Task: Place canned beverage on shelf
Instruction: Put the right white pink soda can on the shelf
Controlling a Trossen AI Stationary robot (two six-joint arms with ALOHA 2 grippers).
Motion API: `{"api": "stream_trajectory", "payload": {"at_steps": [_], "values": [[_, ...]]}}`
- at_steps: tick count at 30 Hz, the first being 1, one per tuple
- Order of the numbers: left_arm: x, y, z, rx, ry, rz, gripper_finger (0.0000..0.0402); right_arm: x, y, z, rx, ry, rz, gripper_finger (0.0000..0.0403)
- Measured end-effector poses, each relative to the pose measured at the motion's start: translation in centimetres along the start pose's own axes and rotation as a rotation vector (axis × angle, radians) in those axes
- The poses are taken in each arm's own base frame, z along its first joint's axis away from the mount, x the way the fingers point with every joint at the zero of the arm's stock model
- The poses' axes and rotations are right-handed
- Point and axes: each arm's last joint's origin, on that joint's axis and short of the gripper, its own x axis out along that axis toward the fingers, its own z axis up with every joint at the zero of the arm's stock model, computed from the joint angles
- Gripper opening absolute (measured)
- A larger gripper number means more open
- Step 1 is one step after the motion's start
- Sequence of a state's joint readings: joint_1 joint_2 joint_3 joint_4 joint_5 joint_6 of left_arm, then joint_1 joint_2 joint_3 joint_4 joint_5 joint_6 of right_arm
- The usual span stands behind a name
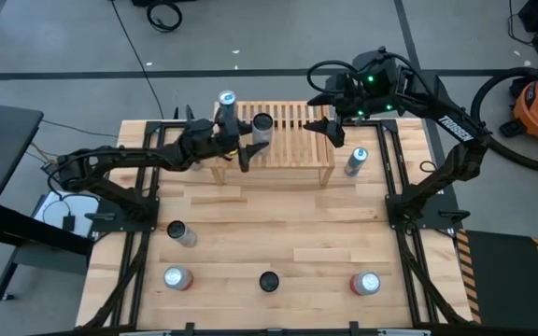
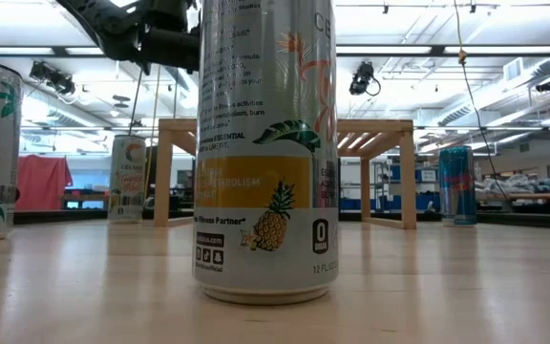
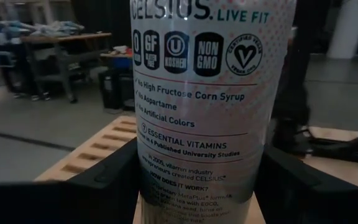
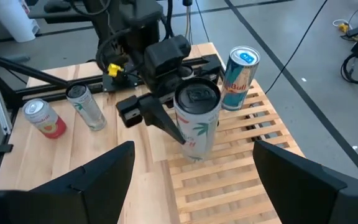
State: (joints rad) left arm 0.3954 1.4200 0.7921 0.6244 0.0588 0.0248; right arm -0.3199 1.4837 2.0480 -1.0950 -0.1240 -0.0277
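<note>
1. My left gripper is over the left part of the shelf, fingers clamped on a white Celsius can; in the right wrist view the can stands upright with its base on the slats.
2. A blue can stands at the shelf's back-left corner, just beside the held one.
3. My right gripper hovers at the shelf's right end, fingers spread wide and holding nothing; another blue can stands on the table just off that end.
4. Four more cans wait near the table's front edge; the black-topped can fills the low view.
</note>
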Motion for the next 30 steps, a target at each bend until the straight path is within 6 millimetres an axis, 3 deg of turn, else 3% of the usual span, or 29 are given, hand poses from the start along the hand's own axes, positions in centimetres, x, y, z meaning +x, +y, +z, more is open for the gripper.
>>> {"api": "stream_trajectory", "payload": {"at_steps": [14,24,30], "values": [[0.0,-0.6,-0.7,-0.006,0.071,0.088,0.0255,0.0,0.3,0.0,0.021,0.006,0.018,0.0338],[-0.1,0.2,-1.1,-0.048,0.122,0.110,0.0311,0.1,1.0,0.0,0.006,0.001,0.036,0.0338],[-0.1,0.2,-1.1,-0.068,0.121,0.084,0.0317,0.1,1.0,0.0,0.006,0.000,0.036,0.0338]]}}
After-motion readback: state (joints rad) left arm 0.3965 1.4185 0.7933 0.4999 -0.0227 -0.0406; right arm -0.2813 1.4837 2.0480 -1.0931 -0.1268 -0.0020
